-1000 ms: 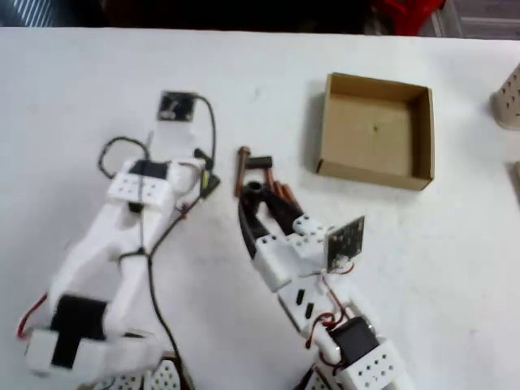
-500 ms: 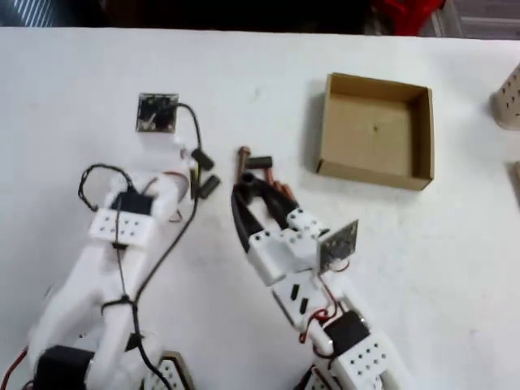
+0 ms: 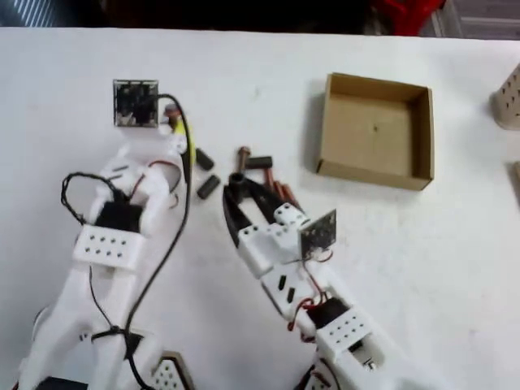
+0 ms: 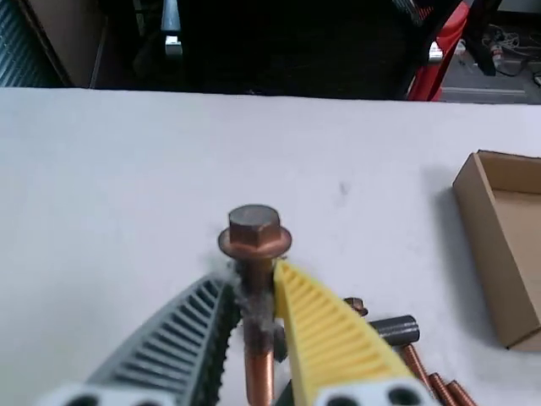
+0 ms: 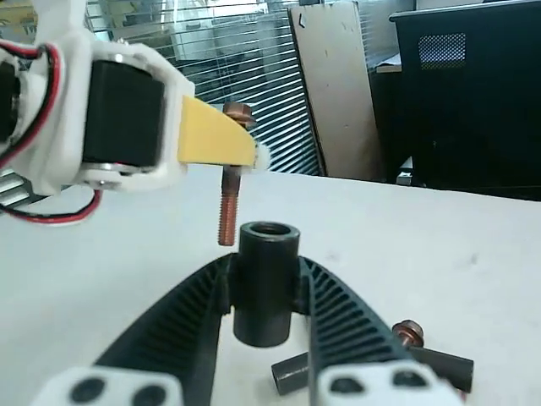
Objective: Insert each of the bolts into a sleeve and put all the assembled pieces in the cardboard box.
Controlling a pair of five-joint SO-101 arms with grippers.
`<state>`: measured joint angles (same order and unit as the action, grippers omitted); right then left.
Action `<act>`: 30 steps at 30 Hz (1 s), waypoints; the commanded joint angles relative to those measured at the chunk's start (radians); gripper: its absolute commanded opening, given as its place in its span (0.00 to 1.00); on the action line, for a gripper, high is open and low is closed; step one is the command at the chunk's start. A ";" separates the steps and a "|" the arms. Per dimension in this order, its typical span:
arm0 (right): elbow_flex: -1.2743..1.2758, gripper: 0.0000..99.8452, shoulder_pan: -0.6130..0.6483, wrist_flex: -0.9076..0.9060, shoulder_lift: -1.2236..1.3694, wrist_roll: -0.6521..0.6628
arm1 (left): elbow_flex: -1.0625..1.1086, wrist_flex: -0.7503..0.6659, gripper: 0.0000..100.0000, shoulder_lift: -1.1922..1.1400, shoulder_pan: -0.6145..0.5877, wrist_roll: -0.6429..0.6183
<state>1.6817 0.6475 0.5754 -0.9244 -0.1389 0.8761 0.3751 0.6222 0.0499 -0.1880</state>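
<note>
My left gripper (image 4: 254, 292) is shut on a copper bolt (image 4: 254, 279), held upright with its hex head up; the same bolt (image 5: 228, 182) hangs from the yellow finger (image 5: 215, 135) in the right wrist view. My right gripper (image 5: 264, 283) is shut on a black sleeve (image 5: 265, 279), standing upright with its hole on top, a little to the side of the bolt's tip and apart from it. From above, the right gripper (image 3: 236, 195) sits beside the pile of bolts (image 3: 276, 188) and loose sleeves (image 3: 208, 187). The cardboard box (image 3: 375, 130) lies empty at the back right.
Loose black sleeves (image 4: 393, 328) and copper bolts (image 4: 423, 372) lie on the white table (image 3: 97, 49) between the arms. A beige object (image 3: 508, 97) stands at the right edge. Dark furniture and a red object (image 4: 448, 46) are beyond the table's far edge.
The left arm has shifted a little to the left and back and risen with the bolt. The right gripper has shifted slightly left with its sleeve.
</note>
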 commanded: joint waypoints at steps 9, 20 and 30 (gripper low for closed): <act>-0.146 0.02 0.005 0.108 0.280 0.014 | -0.017 -0.103 0.02 0.050 0.131 0.132; -0.213 0.02 0.028 0.418 0.616 0.072 | 0.078 -0.318 0.02 0.051 0.170 0.141; -0.292 0.02 0.028 0.572 0.817 0.075 | 0.255 -0.333 0.02 0.298 0.191 0.064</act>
<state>1.4438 0.6674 1.0817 -0.1158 -0.0836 1.1477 -0.0054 0.8170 0.2171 -0.0683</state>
